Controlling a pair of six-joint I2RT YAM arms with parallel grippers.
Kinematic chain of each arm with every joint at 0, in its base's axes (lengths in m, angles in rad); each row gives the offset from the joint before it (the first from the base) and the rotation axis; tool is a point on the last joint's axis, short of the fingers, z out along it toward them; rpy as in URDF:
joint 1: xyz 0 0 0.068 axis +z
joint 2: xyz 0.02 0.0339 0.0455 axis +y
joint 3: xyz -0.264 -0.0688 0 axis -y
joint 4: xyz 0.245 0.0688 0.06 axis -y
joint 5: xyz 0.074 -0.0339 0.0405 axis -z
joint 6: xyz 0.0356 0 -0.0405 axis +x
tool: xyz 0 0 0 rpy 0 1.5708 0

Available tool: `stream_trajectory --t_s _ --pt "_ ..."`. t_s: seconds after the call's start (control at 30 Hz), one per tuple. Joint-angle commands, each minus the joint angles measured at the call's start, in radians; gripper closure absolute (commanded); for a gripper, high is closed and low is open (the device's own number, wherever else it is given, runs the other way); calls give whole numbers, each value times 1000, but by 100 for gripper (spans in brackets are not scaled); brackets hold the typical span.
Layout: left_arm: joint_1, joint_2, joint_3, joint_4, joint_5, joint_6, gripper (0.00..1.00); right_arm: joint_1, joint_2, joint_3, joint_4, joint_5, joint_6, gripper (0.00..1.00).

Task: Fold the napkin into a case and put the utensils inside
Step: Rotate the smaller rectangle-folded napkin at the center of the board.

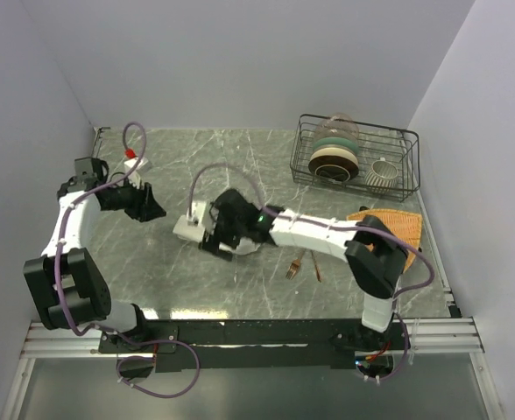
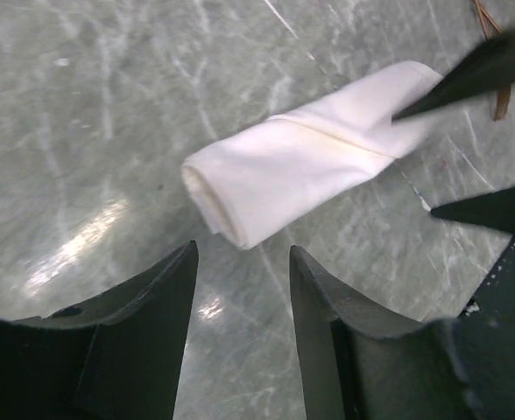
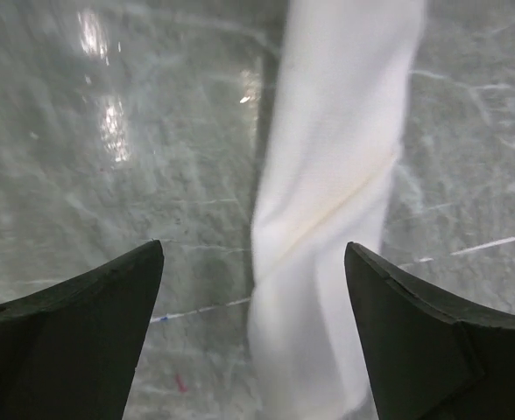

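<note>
The cream-white napkin lies folded into a narrow long case (image 2: pixel 301 166) on the marble table (image 1: pixel 240 166). It also shows in the top view (image 1: pixel 190 229) and the right wrist view (image 3: pixel 336 201). My right gripper (image 3: pixel 253 254) is open and hovers straddling the case, near its right end; it also shows in the top view (image 1: pixel 218 232). Its dark fingers (image 2: pixel 476 74) show in the left wrist view. My left gripper (image 2: pixel 240 262) is open and empty, just short of the case's left end, also in the top view (image 1: pixel 152 210). The copper fork (image 1: pixel 296 265) and spoon (image 1: pixel 317 268) lie right of the case.
A black wire dish rack (image 1: pixel 411 153) with stacked bowls and a white cup (image 1: pixel 382 172) stands at the back right. An orange woven mat (image 1: pixel 402 226) lies by the right wall, partly under the right arm. Grey walls close the table on three sides.
</note>
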Motion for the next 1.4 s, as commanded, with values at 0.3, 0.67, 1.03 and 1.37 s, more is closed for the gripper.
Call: stream_trajectory --t_s 0.3,0.67,1.03,1.37 --pt "-228 145 -6 91 -32 -356 58 -329 -5 190 -364 -462 315 53" --pt "-247 350 0 85 -174 -476 69 -312 78 53 -311 -439 352 62" --pt "-253 490 101 131 -230 -480 67 -217 155 59 -221 -452 460 59" --pt "-273 519 317 22 -191 -348 54 -309 32 142 -324 -559 431 29"
